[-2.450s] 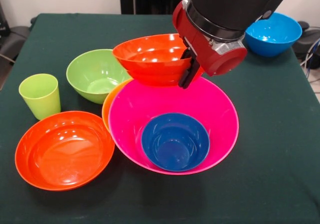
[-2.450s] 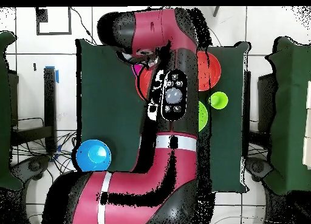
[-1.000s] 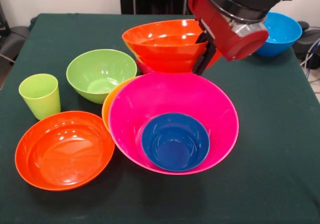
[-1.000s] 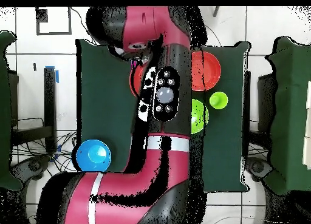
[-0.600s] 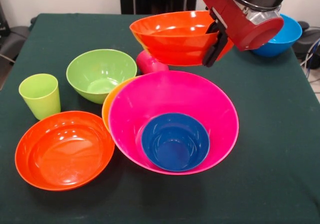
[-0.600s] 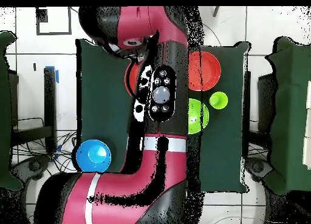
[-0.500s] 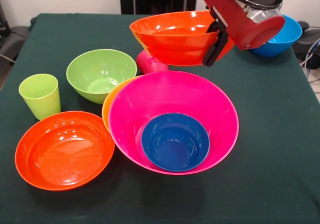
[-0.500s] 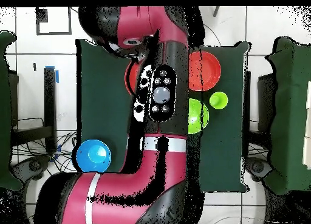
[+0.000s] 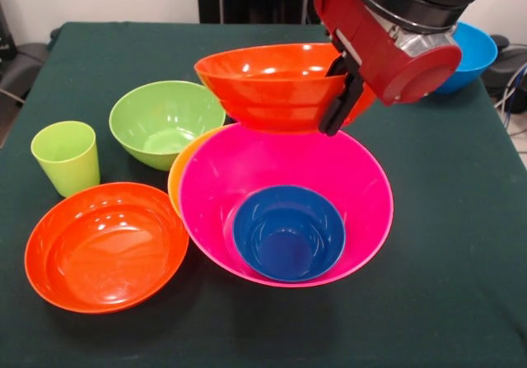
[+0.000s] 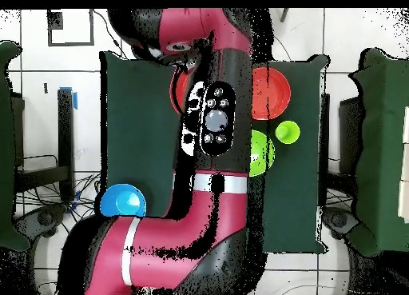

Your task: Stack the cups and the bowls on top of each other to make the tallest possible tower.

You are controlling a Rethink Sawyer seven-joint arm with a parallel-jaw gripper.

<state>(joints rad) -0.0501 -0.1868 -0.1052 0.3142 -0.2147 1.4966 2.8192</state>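
My gripper (image 9: 331, 103) is shut on the right rim of a red-orange bowl (image 9: 265, 84), holding it tilted in the air over the far rim of the big pink bowl (image 9: 346, 179). A small dark blue bowl (image 9: 288, 232) sits inside the pink one. An orange bowl (image 9: 178, 174) peeks out from behind the pink bowl's left side. A green bowl (image 9: 163, 121), a lime green cup (image 9: 66, 156) and a second red-orange bowl (image 9: 103, 244) stand to the left. In the overhead view the arm covers the pink bowl, and only a sliver of the held bowl (image 10: 180, 88) shows.
A light blue bowl (image 9: 469, 51) stands at the far right corner, partly behind my wrist; it also shows as the light blue bowl (image 10: 122, 202) from above. The dark green cloth (image 9: 445, 244) covers the table, with dark chairs past its edges.
The gripper has risen with the red-orange bowl, then come down and left, over the pink bowl's far rim. The pink cup seen just before is now hidden behind it.
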